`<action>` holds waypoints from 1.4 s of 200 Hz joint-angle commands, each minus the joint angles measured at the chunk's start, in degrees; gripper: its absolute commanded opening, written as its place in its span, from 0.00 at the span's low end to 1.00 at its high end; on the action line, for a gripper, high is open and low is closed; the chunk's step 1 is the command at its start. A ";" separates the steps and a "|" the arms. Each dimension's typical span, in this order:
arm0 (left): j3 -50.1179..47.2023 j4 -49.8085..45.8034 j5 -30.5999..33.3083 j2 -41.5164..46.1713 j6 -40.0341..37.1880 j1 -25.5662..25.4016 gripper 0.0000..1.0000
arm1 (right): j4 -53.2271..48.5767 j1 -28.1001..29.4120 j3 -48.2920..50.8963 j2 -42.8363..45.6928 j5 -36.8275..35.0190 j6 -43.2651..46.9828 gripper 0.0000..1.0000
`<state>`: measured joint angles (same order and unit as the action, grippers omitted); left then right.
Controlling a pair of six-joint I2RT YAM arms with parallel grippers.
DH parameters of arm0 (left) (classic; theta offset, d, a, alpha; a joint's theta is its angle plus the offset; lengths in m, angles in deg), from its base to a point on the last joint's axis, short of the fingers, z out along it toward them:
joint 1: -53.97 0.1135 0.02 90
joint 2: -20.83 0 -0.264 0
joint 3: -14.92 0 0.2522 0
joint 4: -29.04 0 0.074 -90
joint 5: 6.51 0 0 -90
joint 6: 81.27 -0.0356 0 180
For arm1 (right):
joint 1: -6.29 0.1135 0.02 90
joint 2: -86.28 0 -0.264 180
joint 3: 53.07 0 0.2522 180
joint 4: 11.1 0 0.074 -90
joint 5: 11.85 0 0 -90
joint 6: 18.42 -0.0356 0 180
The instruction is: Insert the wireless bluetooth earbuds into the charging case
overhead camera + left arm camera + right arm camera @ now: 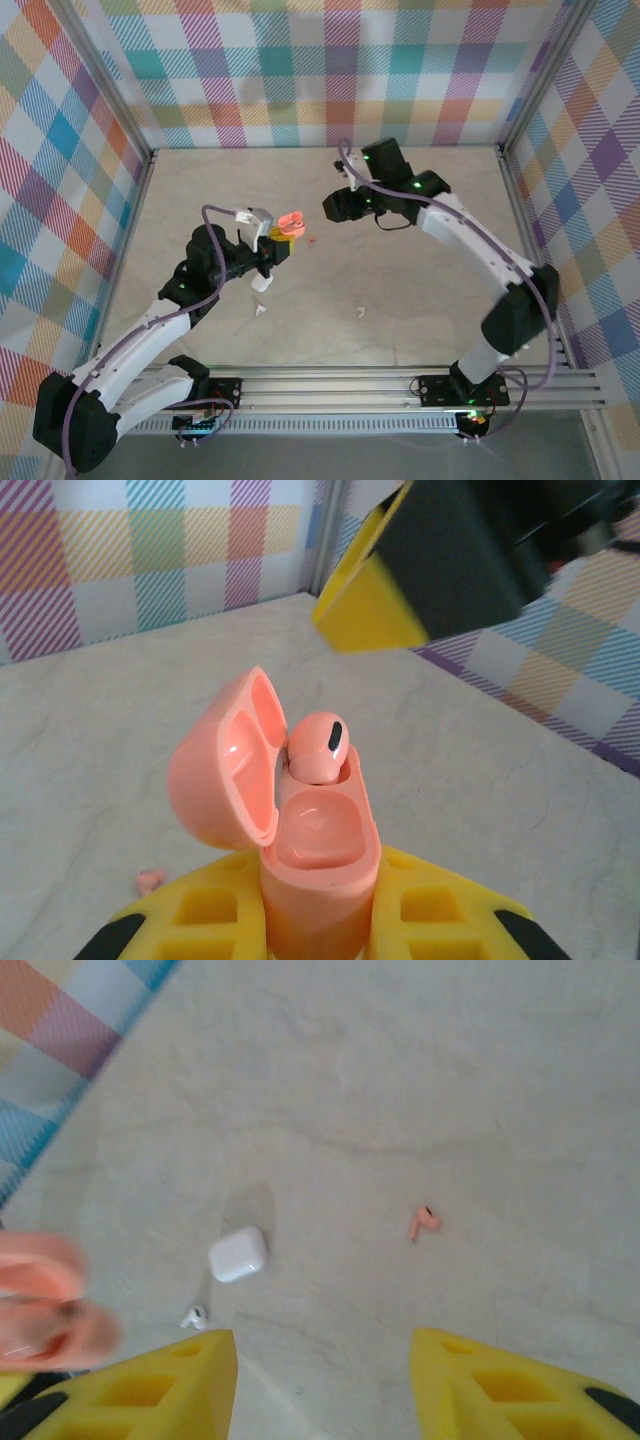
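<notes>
— L side, status?
— My left claw (318,935) is clamped on the pink case (322,890). It grips the lower body, w/ the case upright and held up off the surface (430,270). The lid (225,765) hangs open twd 9 o'clock in my left wrist cam.
— Any buds in it?
— One. The seated bud (320,745), pink w/ a dark patch, sits tilted in the 12 o'clock well, its head above the rim. The 6 o'clock well shows its bare pink bottom.
— 2nd pink one?
— The loose bud (312,239) lies on the surface at 4 o'clock of the pink case in the top cam, near it but apart.
— R side?
— My right claw (320,1390) is half open, carrying nothing. It hovers over the surface at 2 o'clock of the pink case in the top cam, near it, not touching. In its own wrist cam the loose bud lies at 1 o'clock ahead of the gap. In the left wrist cam it hangs blurred at 1 o'clock above the case.
— White set?
— The white case (262,283) rests on the surface at 7 o'clock of the pink case and looks shut. The near white bud (260,309) lies just beside it at 6 o'clock. The far white bud (360,312) is well apart, approx 3 o'clock of the white case.
</notes>
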<state>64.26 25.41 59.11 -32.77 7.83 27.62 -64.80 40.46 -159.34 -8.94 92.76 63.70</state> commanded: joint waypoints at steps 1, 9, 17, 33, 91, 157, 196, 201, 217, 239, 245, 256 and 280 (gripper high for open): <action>-2.57 -2.14 -1.59 3.09 0.11 1.72 0.00 | -5.02 0.13 -4.23 -6.69 4.37 -2.56 0.51; -3.32 -2.53 -1.63 3.82 0.26 2.11 0.00 | -5.92 0.19 -6.03 -10.08 5.41 -2.75 0.50; -3.89 -2.86 -1.63 4.73 0.36 2.44 0.00 | -6.88 0.19 -7.96 -13.58 6.05 -2.96 0.49; -4.72 -3.71 -1.38 6.26 0.29 2.70 0.00 | -9.84 0.20 -13.12 -20.43 5.83 -4.53 0.47; -5.34 -7.82 1.15 9.70 -1.63 3.13 0.00 | -8.18 0.72 -17.49 -31.05 -0.45 -18.44 0.40; -4.72 -7.43 0.09 8.62 -3.05 3.58 0.00 | -8.14 2.21 -20.61 -36.00 -5.87 -20.94 0.33; -4.98 -6.24 -1.28 7.66 -3.20 3.58 0.00 | -8.14 3.23 -21.93 -38.00 -8.83 -22.73 0.40; -4.99 -6.13 -1.36 7.56 -3.30 3.58 0.00 | -8.53 3.49 -22.39 -38.38 -9.68 -22.83 0.41; -4.99 -6.26 -1.46 7.48 -3.62 3.63 0.00 | -8.93 4.27 -23.09 -39.06 -11.76 -23.47 0.42; -5.21 -6.07 -1.80 7.66 -3.83 3.67 0.00 | -9.09 4.58 -23.83 -40.40 -12.24 -24.78 0.42; -5.25 -6.00 -1.96 7.66 -3.89 3.67 0.00 | -9.26 4.60 -24.28 -40.77 -12.40 -25.18 0.42; -5.34 -5.95 -2.40 7.65 -3.84 3.67 0.00 | -9.54 4.76 -25.10 -41.46 -12.65 -25.70 0.40; -5.51 -5.82 -2.84 7.64 -3.93 3.67 0.00 | -9.27 5.09 -26.13 -41.98 -13.37 -26.65 0.40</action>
<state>59.25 17.87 58.02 -25.34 4.77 30.66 -72.82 45.03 -183.08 -49.88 81.07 39.18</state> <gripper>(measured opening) 0.189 0.401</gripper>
